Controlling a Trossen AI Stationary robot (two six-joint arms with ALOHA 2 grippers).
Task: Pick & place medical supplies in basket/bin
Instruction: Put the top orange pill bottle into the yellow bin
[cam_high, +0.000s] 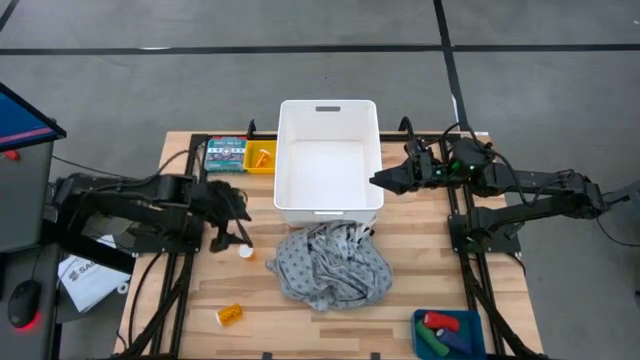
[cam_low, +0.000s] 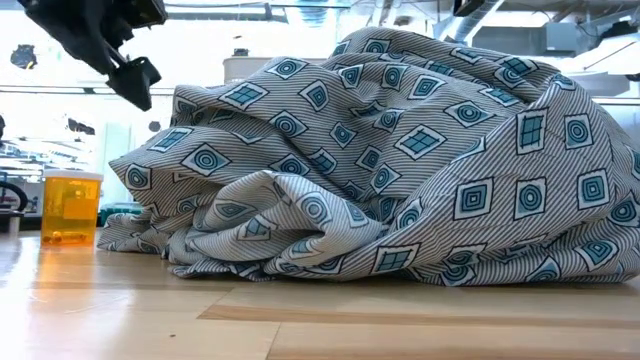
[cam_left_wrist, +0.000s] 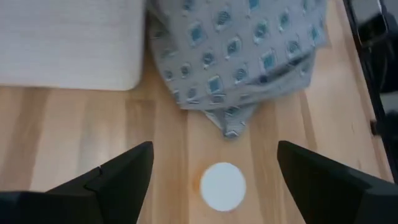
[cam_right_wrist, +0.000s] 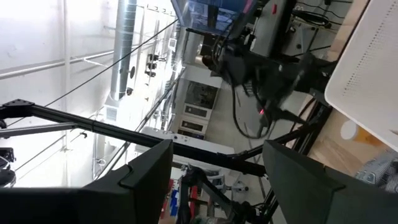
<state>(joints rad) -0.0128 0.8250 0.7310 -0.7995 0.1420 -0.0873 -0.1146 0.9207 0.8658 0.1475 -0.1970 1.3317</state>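
Observation:
A small orange pill bottle (cam_high: 246, 252) with a white cap (cam_left_wrist: 222, 185) stands upright on the table, left of the grey patterned cloth (cam_high: 330, 262), which lies crumpled in front of the white bin (cam_high: 328, 155). My left gripper (cam_left_wrist: 214, 146) hovers open above the bottle, slanting down, one finger on either side and clear of it. A second orange bottle (cam_high: 230, 315) lies on its side near the front edge. My right gripper (cam_high: 378, 181) is open and holds nothing, pointing level at the bin's right rim.
A blue tray (cam_high: 474, 322) at the front right corner holds a red bottle, a green piece and a dark blue cylinder. A teal printed box (cam_high: 225, 153) and a yellow container (cam_high: 262, 157) sit left of the bin. Bare wood lies between bottle and front edge.

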